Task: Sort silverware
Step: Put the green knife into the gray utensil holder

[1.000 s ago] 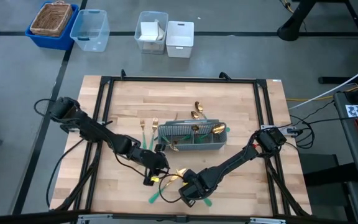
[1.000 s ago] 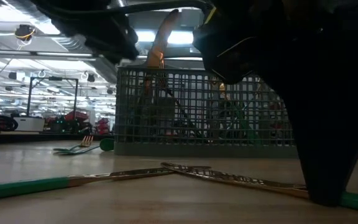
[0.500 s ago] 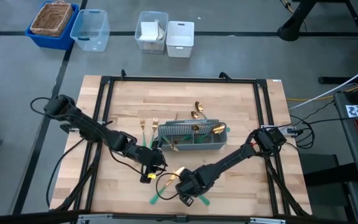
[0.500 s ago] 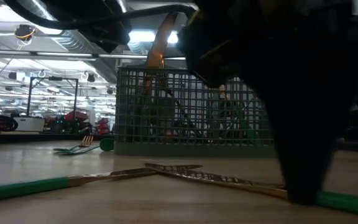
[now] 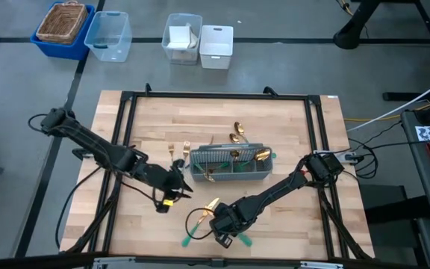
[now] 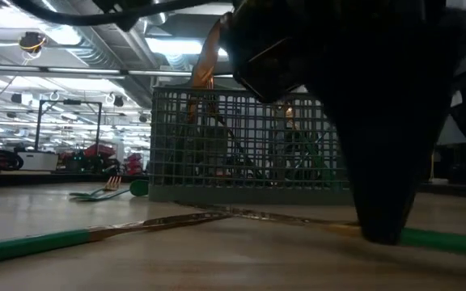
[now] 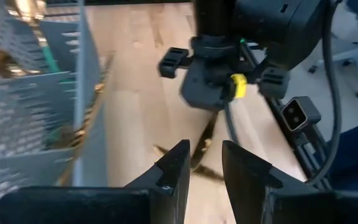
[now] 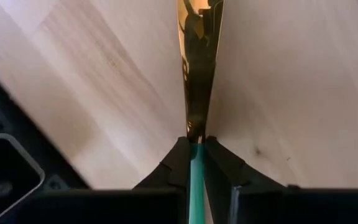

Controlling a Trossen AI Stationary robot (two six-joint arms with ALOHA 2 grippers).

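The grey mesh caddy (image 5: 230, 166) (image 6: 249, 145) stands mid-table with several gold pieces upright in it. My right gripper (image 5: 225, 224) (image 8: 196, 158) is near the table's near edge, shut on a teal-handled gold piece (image 6: 281, 218). A second teal-handled piece (image 5: 190, 237) (image 6: 31, 242) lies flat beside it. Two forks (image 5: 175, 153) lie left of the caddy, and spoons (image 5: 236, 134) lie behind it. My left gripper (image 5: 174, 187) (image 7: 205, 168) hovers off the caddy's near left corner, open by a narrow gap, holding nothing. My right gripper pinches the piece's teal handle (image 8: 196, 163) between both fingers, just where it meets the gold part. The fingers come from above, pointing down, and lie across the piece. It lies about level, low over the wood, with its handle end (image 6: 447, 241) toward the right.
Black frame rails (image 5: 129, 134) run along the table's edges. Beyond the far edge stand a blue bin with a basket (image 5: 62, 26), a clear bin (image 5: 109, 36) and white boxes (image 5: 200, 43). Bare wood (image 5: 297, 134) lies right of the caddy.
My right gripper has moved only slightly toward the table's left, taking the held piece along. My left gripper has drawn back toward the left and far side, away from the right gripper.
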